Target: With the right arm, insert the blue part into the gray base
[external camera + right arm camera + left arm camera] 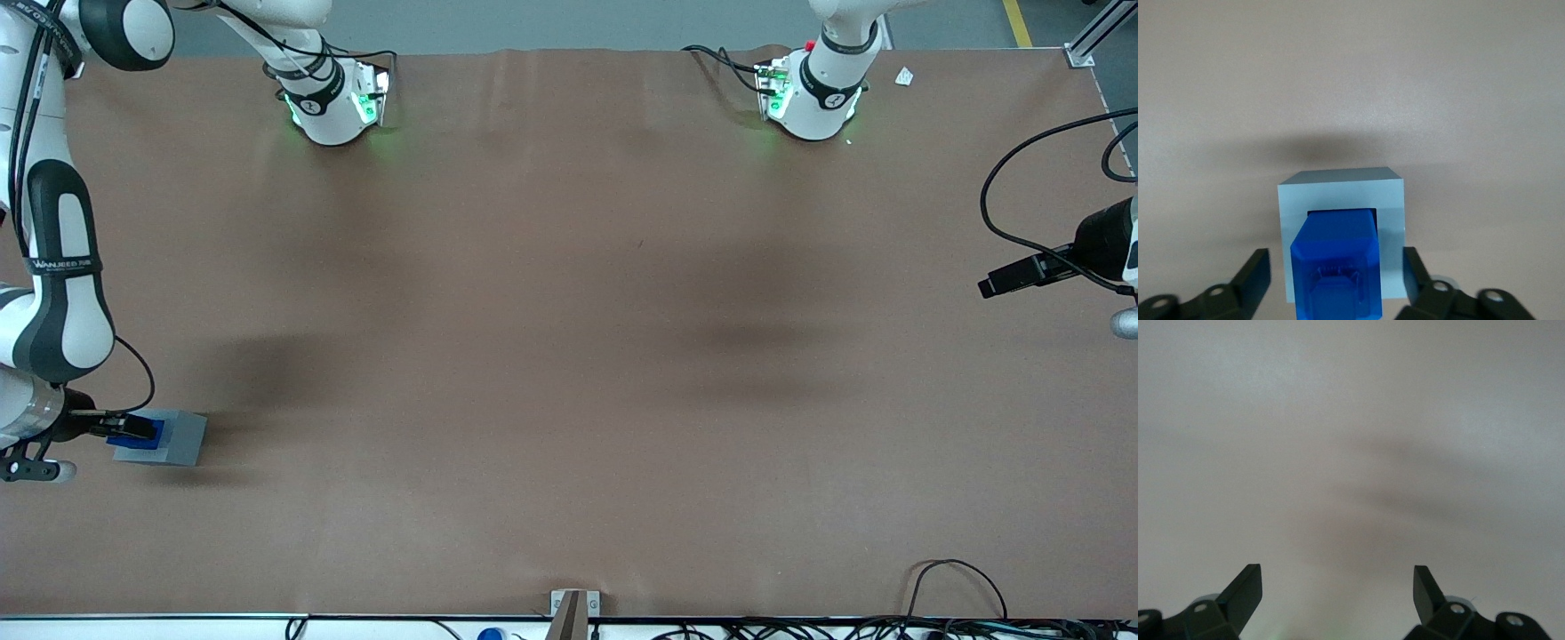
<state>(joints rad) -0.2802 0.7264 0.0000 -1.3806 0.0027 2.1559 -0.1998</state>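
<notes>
Gray base [174,439]: I see it sitting on the brown table [569,356] at the working arm's end, fairly near the front camera. Light gray box, upright, flat on the surface. In the right wrist view the gray base [1341,190] shows a square recess in its top with a gray rim around it.

Contents of base: the blue part [138,434] stands in that recess. From the wrist I see the blue part [1336,263] with its lower end inside the opening and its upper end standing proud of the rim. How deep it sits I cannot tell.

Blue part: bright blue block, bevelled upper edges, a ribbed or notched detail on its top face. It fills most of the recess; a thin strip of gray rim shows around it.

Right arm [55,267]: white with dark joint bands, reaching down along the table edge at its own end.

Gripper [120,427]: directly over the gray base, above the blue part. In the wrist view the gripper [1336,283] has its two black fingers [1255,280] spread wide, one on each side of the base and clear of the blue part. Nothing is pinched between them.

Table: brown covering, soft shadows across the middle, cables along the edge nearest the front camera.
</notes>
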